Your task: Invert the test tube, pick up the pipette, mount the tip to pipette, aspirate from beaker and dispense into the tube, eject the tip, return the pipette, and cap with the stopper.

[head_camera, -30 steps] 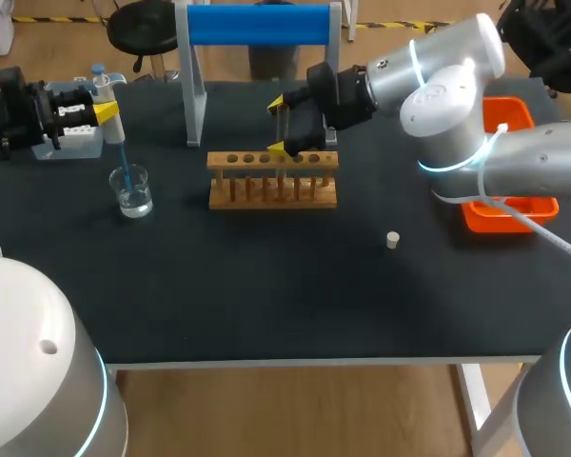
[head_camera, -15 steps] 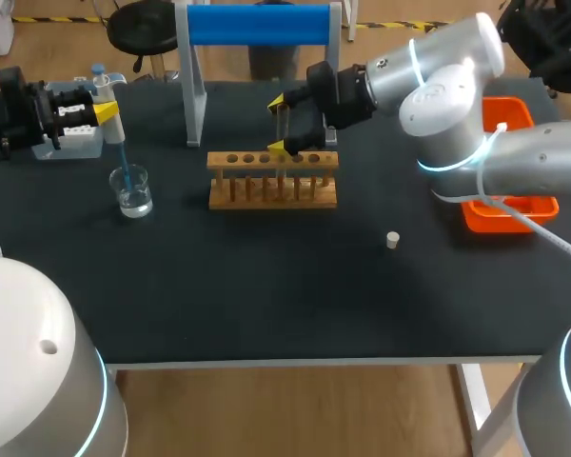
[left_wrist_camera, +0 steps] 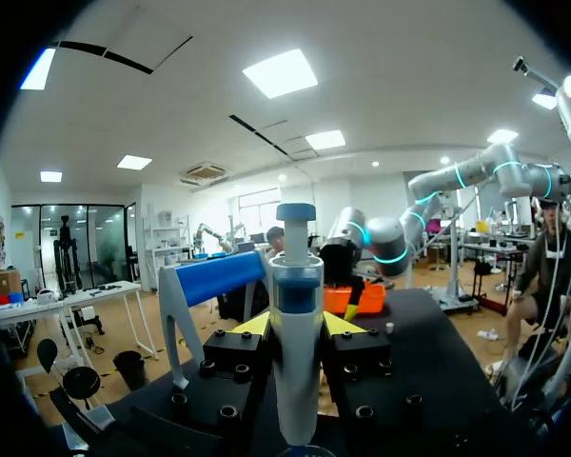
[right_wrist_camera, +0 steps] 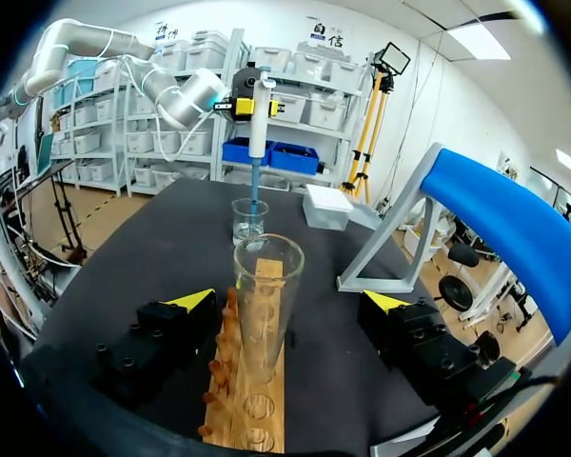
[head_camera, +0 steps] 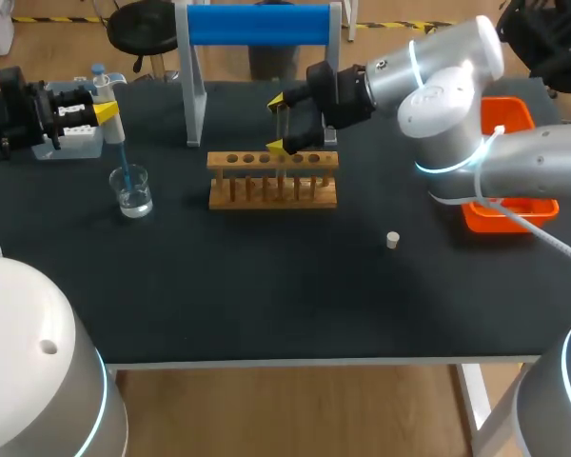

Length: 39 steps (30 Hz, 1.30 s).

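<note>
Your left gripper point(left_wrist_camera: 297, 326) pinches the pipette point(head_camera: 111, 124), tip in beaker point(head_camera: 131, 193) | your right gripper point(head_camera: 278, 124) spread around the tube point(right_wrist_camera: 265, 305) in rack point(head_camera: 272, 181).

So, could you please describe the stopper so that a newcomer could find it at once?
Start at the wooden rack in the middle of the black table. Towards the orange tray and nearer the front edge lies the stopper, a small pale plug, alone on bare tabletop.
</note>
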Each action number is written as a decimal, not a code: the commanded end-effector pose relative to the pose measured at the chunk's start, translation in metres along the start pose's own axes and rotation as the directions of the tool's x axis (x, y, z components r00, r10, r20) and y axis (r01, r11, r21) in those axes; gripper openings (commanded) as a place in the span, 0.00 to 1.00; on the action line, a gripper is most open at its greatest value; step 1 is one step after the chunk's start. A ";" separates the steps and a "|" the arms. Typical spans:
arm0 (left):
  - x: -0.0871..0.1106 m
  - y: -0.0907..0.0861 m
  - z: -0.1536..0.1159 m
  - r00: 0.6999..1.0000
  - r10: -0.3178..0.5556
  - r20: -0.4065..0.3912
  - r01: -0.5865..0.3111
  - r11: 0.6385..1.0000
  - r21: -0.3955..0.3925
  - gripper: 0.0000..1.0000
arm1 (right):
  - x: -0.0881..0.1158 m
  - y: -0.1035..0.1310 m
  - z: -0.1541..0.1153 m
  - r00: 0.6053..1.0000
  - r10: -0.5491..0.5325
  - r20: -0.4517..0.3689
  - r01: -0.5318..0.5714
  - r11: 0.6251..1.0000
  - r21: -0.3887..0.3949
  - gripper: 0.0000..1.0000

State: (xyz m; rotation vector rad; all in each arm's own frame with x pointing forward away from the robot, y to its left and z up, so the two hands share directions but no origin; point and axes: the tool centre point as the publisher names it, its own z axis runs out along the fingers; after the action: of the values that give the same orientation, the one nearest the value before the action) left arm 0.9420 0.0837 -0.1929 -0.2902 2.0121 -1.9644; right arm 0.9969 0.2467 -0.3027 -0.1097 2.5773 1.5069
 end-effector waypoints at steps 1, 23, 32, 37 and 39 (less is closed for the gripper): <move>0.001 -0.001 0.000 1.000 -0.001 0.002 0.001 1.000 -0.002 0.00 | -0.001 -0.001 0.001 1.000 -0.001 -0.001 0.001 1.000 0.000 1.00; 0.003 -0.018 0.002 1.000 -0.001 0.019 0.002 1.000 -0.028 0.00 | -0.001 -0.001 0.001 1.000 -0.001 -0.001 0.001 1.000 0.000 1.00; 0.008 -0.061 0.008 0.998 0.042 0.036 -0.040 0.998 -0.056 0.00 | -0.001 -0.001 0.001 1.000 -0.001 -0.001 0.001 1.000 0.000 1.00; 0.011 -0.088 0.019 0.999 0.037 0.025 -0.035 0.997 -0.063 0.00 | -0.001 -0.001 0.001 1.000 -0.001 -0.001 0.001 1.000 0.000 1.00; 0.011 -0.097 0.024 0.999 0.029 0.018 -0.028 0.998 -0.058 0.00 | -0.001 -0.001 0.001 1.000 -0.001 -0.001 0.001 1.000 0.000 1.00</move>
State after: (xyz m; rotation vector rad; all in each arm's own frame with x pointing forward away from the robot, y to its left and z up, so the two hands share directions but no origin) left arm 0.9351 0.0595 -0.1115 -0.2701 2.0250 -1.9125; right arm 0.9970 0.2466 -0.3027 -0.1095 2.5772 1.5069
